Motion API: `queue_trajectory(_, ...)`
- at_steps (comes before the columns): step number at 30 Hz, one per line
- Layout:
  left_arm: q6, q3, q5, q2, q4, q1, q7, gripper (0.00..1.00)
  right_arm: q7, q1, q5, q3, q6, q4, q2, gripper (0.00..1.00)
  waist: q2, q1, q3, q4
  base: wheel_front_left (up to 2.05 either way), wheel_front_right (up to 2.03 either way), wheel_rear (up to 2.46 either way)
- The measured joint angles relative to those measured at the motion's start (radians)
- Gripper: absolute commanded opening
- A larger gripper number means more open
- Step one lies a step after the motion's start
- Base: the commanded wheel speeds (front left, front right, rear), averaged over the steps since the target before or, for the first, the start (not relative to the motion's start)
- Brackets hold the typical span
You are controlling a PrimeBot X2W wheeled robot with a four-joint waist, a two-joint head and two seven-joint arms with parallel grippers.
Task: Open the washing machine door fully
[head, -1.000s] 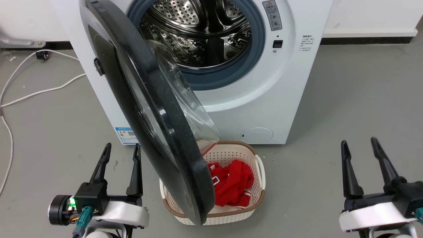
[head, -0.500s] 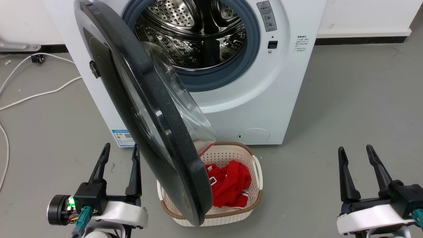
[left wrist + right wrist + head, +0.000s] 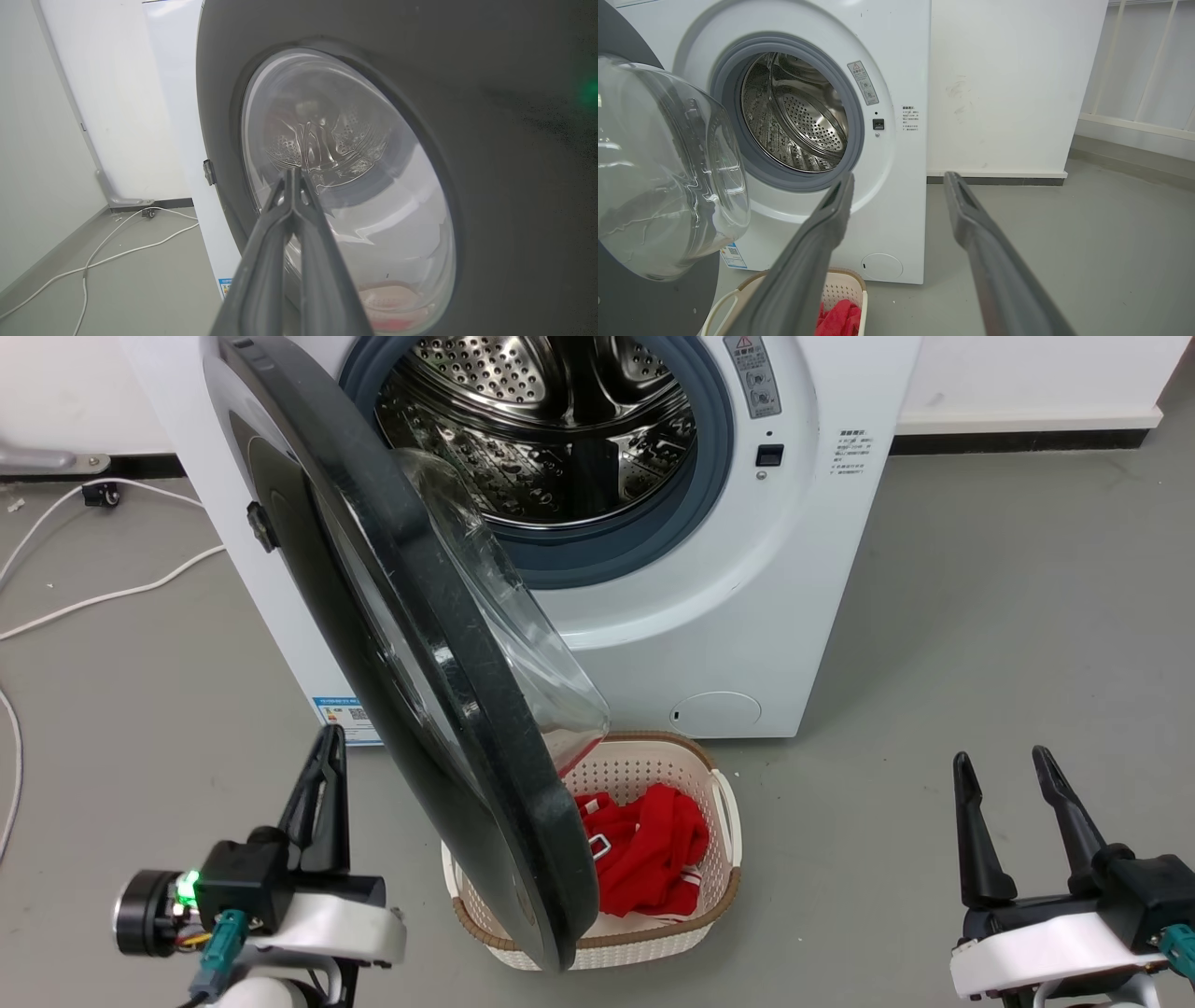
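Note:
The washing machine [image 3: 747, 597] is a white front-loader whose steel drum [image 3: 551, 429] lies open to view. The washing machine door [image 3: 523, 784], black-rimmed with a clear glass bowl [image 3: 504, 616], hangs from its left hinge and stands swung out towards me, roughly at right angles to the front. My left gripper [image 3: 329, 733] is shut on nothing, just left of the door's outer face. In the left wrist view its closed tips [image 3: 292, 170] point at the door [image 3: 514, 140] glass. My right gripper [image 3: 999, 756] is open and empty, far to the right; the right wrist view shows the gripper [image 3: 899, 176] facing the machine [image 3: 901, 70].
A white basket [image 3: 721, 812] holding red cloth [image 3: 644, 859] sits on the floor under the door's lower edge, right in front of the machine. A white cable [image 3: 112, 593] trails across the grey floor at the left. A white wall [image 3: 1008, 84] stands right of the machine.
My left gripper has gone from open to shut, turned, and shifted slightly left away from the door. The right gripper and the door have stayed put; the camera drifted a little.

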Motion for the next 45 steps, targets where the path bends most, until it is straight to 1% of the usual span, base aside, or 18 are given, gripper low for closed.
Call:
queue_trajectory(5, 0.010, 0.016, 0.009, 0.014, -0.046, -0.027, 0.000, 0.00, 0.006, 0.000, -0.005, -0.003, 0.000, -0.009, 0.000, 1.00, 0.0000, 0.0000, 0.005, 0.005, 0.00, 0.00, 0.00)
queue_trajectory(8, 0.019, 0.023, 0.015, 0.027, -0.099, -0.054, 0.000, 0.00, 0.008, 0.000, -0.005, -0.003, 0.000, -0.013, 0.000, 1.00, 0.0000, 0.0000, 0.009, 0.009, 0.00, 0.00, 0.00)
queue_trajectory(12, 0.035, 0.030, 0.030, 0.044, -0.199, -0.085, 0.000, 0.00, 0.010, -0.001, -0.005, -0.002, 0.000, -0.015, 0.000, 1.00, 0.0000, 0.0000, 0.015, 0.011, 0.00, 0.00, 0.00)
queue_trajectory(18, 0.061, 0.023, 0.052, 0.050, -0.393, -0.121, 0.000, 0.00, 0.012, -0.004, -0.004, -0.002, 0.000, -0.016, 0.000, 1.00, 0.0000, 0.0001, 0.024, 0.011, 0.00, 0.00, 0.00)
queue_trajectory(22, 0.056, -0.021, 0.061, 0.051, -0.522, -0.143, 0.000, 0.00, 0.012, -0.005, -0.004, -0.003, 0.000, -0.016, 0.000, 1.00, 0.0000, 0.0001, 0.027, 0.010, 0.00, 0.00, 0.00)
queue_trajectory(27, 0.034, -0.104, 0.050, 0.042, -0.616, -0.149, 0.000, 0.00, 0.013, -0.008, -0.002, -0.002, 0.000, -0.016, 0.000, 1.00, 0.0000, 0.0002, 0.028, 0.007, 0.00, 0.00, 0.00)
queue_trajectory(30, 0.009, -0.184, 0.029, 0.033, -0.625, -0.141, 0.000, 0.00, 0.013, -0.008, -0.002, -0.002, 0.000, -0.016, 0.000, 1.00, 0.0000, 0.0001, 0.027, 0.008, 0.00, 0.00, 0.00)
queue_trajectory(33, -0.013, -0.283, 0.001, 0.024, -0.596, -0.103, 0.000, 0.00, 0.017, -0.008, -0.002, -0.001, 0.000, -0.015, 0.000, 1.00, 0.0000, 0.0001, 0.026, 0.008, 0.00, 0.00, 0.00)
queue_trajectory(35, -0.023, -0.340, -0.024, 0.021, -0.564, -0.077, 0.020, 0.00, 0.019, -0.008, 0.004, 0.002, 0.000, -0.013, 0.000, 1.00, 0.0000, 0.0001, 0.025, 0.006, 0.00, 0.00, 0.00)
queue_trajectory(36, -0.027, -0.387, -0.057, 0.016, -0.527, -0.037, 0.058, 0.00, 0.024, -0.008, 0.005, 0.009, 0.000, -0.011, 0.000, 1.00, 0.0000, 0.0002, 0.024, 0.003, 0.00, 0.00, 0.00)
queue_trajectory(42, -0.035, -0.454, -0.118, 0.019, -0.462, 0.050, 0.167, 0.00, 0.027, -0.007, 0.012, 0.008, 0.000, -0.004, 0.000, 1.00, 0.0000, 0.0001, 0.019, 0.002, 0.00, 0.00, 0.00)
queue_trajectory(45, -0.034, -0.467, -0.135, 0.028, -0.420, 0.089, 0.223, 0.00, 0.027, -0.005, 0.014, 0.009, 0.000, -0.002, 0.000, 1.00, 0.0000, 0.0001, 0.019, 0.005, 0.00, 0.00, 0.00)
